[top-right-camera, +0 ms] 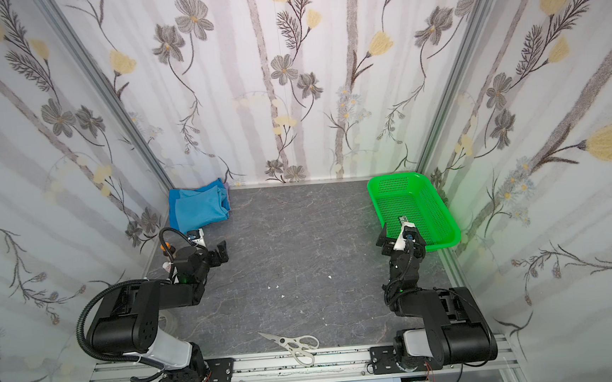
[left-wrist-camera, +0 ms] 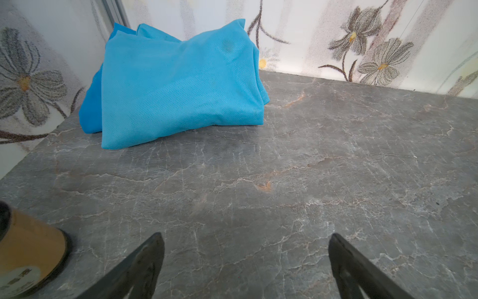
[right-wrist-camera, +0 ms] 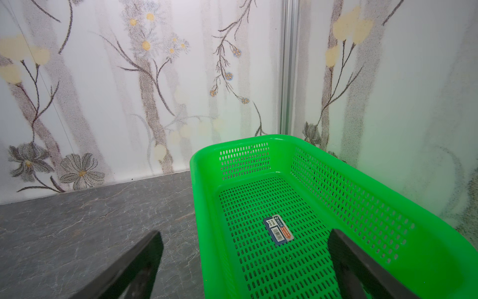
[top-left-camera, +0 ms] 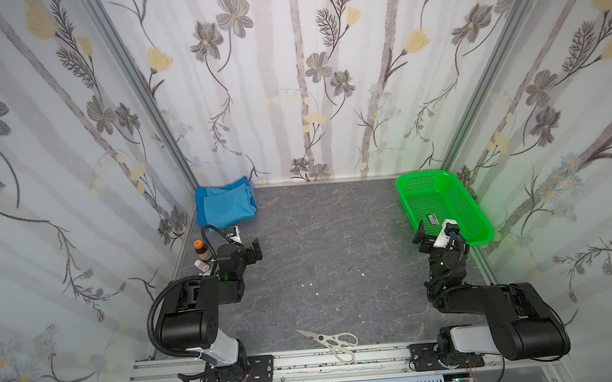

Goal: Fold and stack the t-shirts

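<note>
While the light shirt is lying folded on the dark shirt, left gripper and right gripper are hanging spread, empty; gently squaring edges is probably remaining

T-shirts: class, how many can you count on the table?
2. The light blue t-shirt lies folded in the far left corner; the darker blue t-shirt lies under it, showing at its edge. More may be hidden.
</note>
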